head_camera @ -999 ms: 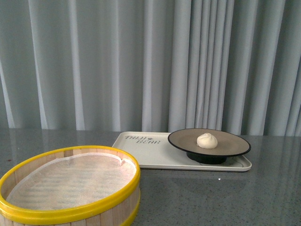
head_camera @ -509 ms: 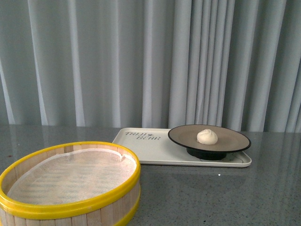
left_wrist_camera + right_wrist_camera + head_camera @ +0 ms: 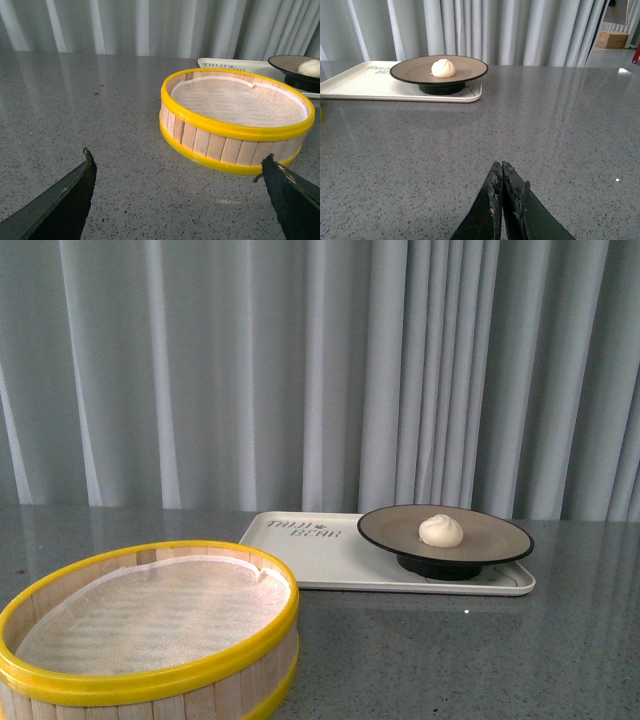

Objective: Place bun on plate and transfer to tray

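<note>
On tray [image 3: 330, 558]: plate [image 3: 500, 538] is carrying steamed bun [image 3: 440, 530].
Left gripper [image 3: 177, 175]: fingers are standing apart.
Right gripper [image 3: 501, 172]: fingers are pressing together, empty.

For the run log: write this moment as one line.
bun on plate | plate on tray | steamer basket holds no bun | left gripper open | right gripper shut, empty

Cream-white bun [image 3: 440, 530]; tan plate [image 3: 490, 536], black rim; cream tray [image 3: 310, 558], dark lettering; yellow-banded wooden steamer basket [image 3: 150, 635].

The bun [image 3: 443, 68] sits on the plate [image 3: 470, 69], plate on the tray [image 3: 350, 82]; the right tool [image 3: 501, 172] is closed, well apart.
</note>
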Available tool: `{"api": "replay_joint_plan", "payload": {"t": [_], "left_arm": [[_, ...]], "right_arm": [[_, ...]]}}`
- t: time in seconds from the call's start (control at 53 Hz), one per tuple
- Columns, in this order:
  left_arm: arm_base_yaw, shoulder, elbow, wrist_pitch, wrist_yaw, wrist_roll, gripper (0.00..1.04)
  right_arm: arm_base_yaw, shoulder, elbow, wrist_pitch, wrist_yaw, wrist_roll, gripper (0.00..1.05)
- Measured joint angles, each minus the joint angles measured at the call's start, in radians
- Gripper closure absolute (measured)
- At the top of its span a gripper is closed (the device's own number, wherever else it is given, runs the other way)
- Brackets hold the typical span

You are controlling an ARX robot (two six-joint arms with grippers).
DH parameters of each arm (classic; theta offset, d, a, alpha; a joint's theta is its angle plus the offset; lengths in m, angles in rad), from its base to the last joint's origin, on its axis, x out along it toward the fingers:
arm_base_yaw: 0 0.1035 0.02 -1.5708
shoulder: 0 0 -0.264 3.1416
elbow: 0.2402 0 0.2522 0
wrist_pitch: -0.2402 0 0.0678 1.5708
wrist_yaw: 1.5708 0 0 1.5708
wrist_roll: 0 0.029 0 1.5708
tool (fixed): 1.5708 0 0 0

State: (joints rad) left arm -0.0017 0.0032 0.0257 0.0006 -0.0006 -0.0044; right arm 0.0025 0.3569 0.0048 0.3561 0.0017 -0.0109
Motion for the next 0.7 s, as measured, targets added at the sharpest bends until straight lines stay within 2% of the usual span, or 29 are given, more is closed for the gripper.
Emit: {"api": "replay_joint_plan", "payload": {"t": [0.641,0.697], "left_arm": [[0.0,0.0,0.0,0.0,0.0,0.0,0.07],[0.0,0.0,0.0,0.0,0.0,0.0,0.07]], "right_arm": [[0.0,-0.18,0.0,-0.176,0.0,0.0,1.03],[0.0,-0.227,0.001,-0.234,0.0,0.0,1.03]]}}
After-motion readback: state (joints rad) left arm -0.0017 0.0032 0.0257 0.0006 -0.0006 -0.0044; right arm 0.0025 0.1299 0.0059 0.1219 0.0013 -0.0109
